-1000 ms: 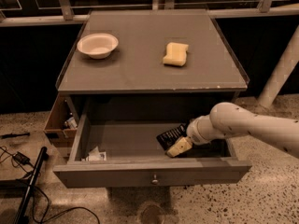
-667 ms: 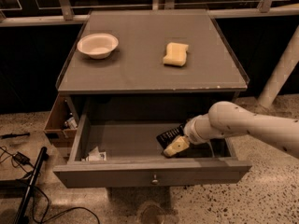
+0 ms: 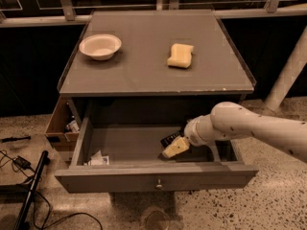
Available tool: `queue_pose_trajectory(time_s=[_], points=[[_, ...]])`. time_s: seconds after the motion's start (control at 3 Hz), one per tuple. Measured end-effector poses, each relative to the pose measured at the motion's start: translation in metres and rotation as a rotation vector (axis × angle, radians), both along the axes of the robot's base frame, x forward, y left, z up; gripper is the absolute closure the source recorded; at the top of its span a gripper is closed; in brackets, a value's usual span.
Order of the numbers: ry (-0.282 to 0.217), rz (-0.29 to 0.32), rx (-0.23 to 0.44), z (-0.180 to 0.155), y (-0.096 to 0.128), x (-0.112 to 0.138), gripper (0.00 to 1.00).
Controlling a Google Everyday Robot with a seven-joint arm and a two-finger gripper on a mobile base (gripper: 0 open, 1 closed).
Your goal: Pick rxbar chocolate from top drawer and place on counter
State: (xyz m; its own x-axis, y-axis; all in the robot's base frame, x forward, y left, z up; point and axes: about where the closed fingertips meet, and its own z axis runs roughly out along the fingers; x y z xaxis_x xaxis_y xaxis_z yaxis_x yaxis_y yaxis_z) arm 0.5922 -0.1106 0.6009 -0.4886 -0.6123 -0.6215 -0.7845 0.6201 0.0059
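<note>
Surface: grey square top with a clear raised rim, filling the upper middle of your view. Top drawer stands pulled out below it at 6 o'clock, grey front panel toward you.

White arm comes in from 4 o'clock, crosses the drawer's right wall and hides the right rear corner of the drawer floor.

Brown cardboard box at 9 o'clock of the drawer, half hidden behind the drawer's side; contents unclear.

On the surface: bowl at 10 o'clock, yellow sponge at 1 o'clock, well apart.

Claw is down inside the drawer, right of centre. You cannot tell how far open it is, but it grips nothing.

Rxbar chocolate: dark, on the drawer floor, partly covered by the claw.

White paper scrap in the drawer's front-left corner, at 7 o'clock.
</note>
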Motion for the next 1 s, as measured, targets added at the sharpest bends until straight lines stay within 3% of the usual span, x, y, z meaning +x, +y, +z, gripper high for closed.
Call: queue_pose_trajectory(time_s=[1.0], points=[[-0.040, -0.012, -0.002, -0.011, 0.007, -0.010, 0.05]])
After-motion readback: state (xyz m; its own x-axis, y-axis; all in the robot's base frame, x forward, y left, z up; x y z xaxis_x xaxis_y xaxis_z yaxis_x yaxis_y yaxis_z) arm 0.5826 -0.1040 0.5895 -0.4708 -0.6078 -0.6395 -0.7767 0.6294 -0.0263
